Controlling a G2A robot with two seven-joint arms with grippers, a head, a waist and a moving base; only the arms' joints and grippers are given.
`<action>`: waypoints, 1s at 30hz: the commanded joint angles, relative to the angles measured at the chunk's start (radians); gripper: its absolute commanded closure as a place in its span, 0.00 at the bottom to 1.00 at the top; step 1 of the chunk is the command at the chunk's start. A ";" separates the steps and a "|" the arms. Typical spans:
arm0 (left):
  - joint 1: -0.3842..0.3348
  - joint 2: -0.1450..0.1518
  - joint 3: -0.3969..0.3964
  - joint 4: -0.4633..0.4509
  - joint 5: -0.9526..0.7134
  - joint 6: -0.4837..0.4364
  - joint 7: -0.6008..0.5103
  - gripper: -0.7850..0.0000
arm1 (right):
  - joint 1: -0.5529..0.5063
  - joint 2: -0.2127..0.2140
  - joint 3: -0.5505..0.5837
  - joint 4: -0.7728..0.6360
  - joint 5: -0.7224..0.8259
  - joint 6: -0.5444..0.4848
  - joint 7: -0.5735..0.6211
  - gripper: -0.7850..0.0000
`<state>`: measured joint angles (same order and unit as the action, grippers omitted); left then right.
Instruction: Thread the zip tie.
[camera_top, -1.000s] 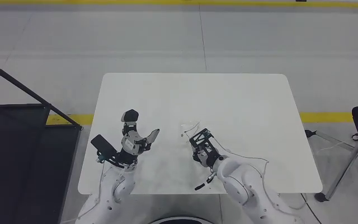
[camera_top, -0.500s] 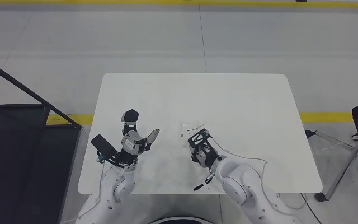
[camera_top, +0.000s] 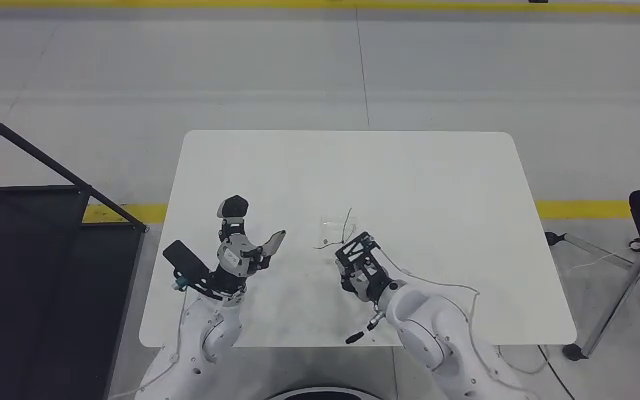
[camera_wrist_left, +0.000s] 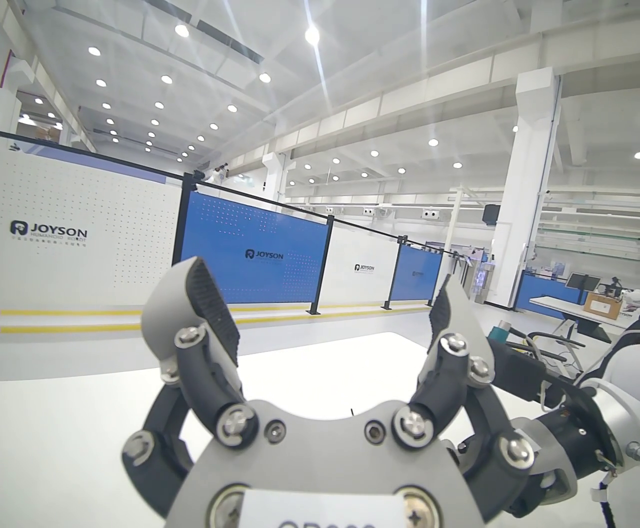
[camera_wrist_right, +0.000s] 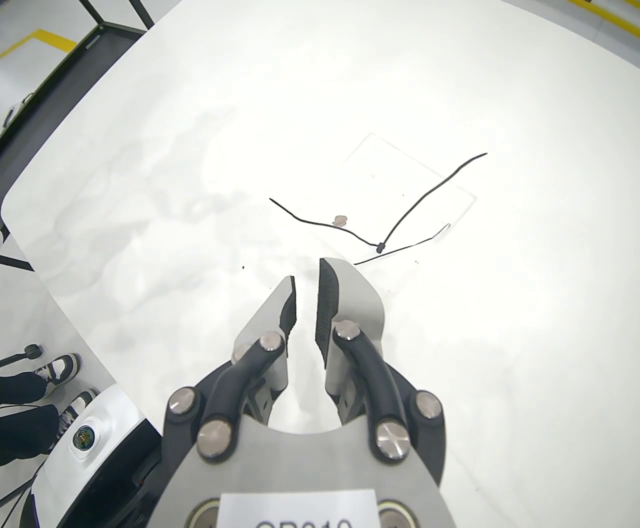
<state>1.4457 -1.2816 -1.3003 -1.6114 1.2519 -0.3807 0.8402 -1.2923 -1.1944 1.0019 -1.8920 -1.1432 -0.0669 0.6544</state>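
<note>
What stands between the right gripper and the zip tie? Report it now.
Nothing visible does. Only bare table separates the right gripper from the zip tie, which lies ahead of the gripper, partly across a clear sheet.

A white table with rounded corners carries a clear square plastic sheet near its middle; a thin black zip tie lies bent across the sheet.

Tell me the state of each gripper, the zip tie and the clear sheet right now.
left gripper: open wide, empty
right gripper: slightly open, empty, beside the zip tie
zip tie: ungripped, lying partly across the clear sheet
clear sheet: flat on the table
</note>
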 joint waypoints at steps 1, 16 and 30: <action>0.000 0.000 0.000 0.000 -0.001 0.000 0.001 0.00 | -0.005 0.000 0.006 -0.005 0.005 0.000 -0.011 0.51; -0.004 -0.002 0.015 0.008 0.007 -0.008 -0.018 0.00 | -0.153 0.018 0.183 -0.120 0.184 -0.148 -0.327 0.00; -0.004 -0.002 0.015 0.008 0.007 -0.008 -0.018 0.00 | -0.304 0.036 0.367 -0.186 0.410 -0.355 -0.525 0.00</action>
<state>1.4414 -1.2840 -1.2851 -1.6030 1.2591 -0.3890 0.8222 -1.5953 -1.1587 1.3683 -2.0779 -0.7337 -0.4207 0.1297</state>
